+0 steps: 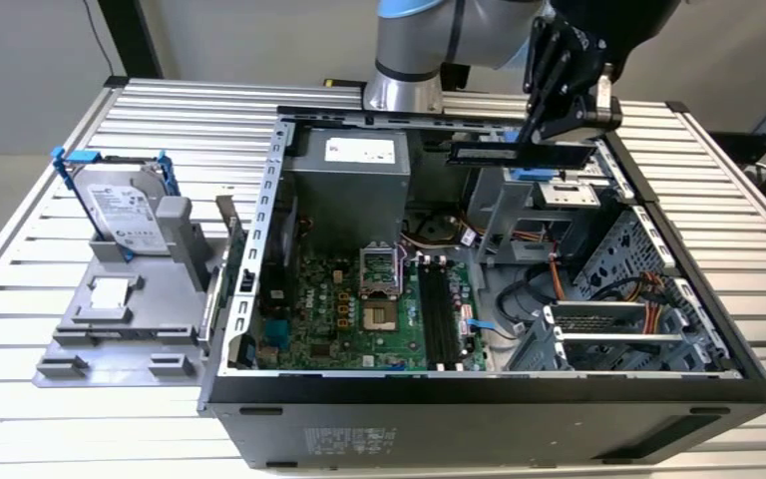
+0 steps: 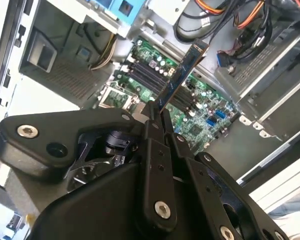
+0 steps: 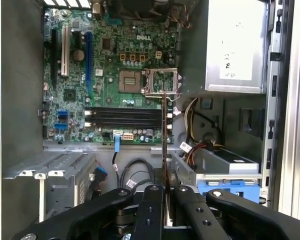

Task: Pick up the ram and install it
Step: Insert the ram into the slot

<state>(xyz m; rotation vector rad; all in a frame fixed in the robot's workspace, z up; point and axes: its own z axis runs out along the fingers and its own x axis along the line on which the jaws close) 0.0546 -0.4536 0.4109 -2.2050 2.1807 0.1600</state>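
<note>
Gripper [image 1: 553,135] at the upper right of the exterior view, above the far edge of the open computer case [image 1: 490,404]. The case lies on its side on the slatted metal counter [image 1: 11,399]. Jaws pinching the ram [image 1: 510,153] near its middle. The stick is held level and lengthwise across the frame, up over the drive-bay corner and clear of the board. In the second wrist view the ram [image 2: 182,75] juts out from the gripper [image 2: 157,114], angled over the green motherboard [image 2: 190,107]. In the first wrist view the ram [image 3: 164,140] shows edge-on as a thin dark line sticking out of the gripper [image 3: 165,192]. The long black memory slots [image 3: 122,117] lie beyond it and crosswise to it. In the exterior view the memory slots [image 1: 439,319] sit on the motherboard [image 1: 350,319] at lower centre, well apart from the ram. Silver hard drive [image 1: 124,210] with blue bracket stands upright on a grey stand [image 1: 104,319] at the exterior view's left, outside the case.
</note>
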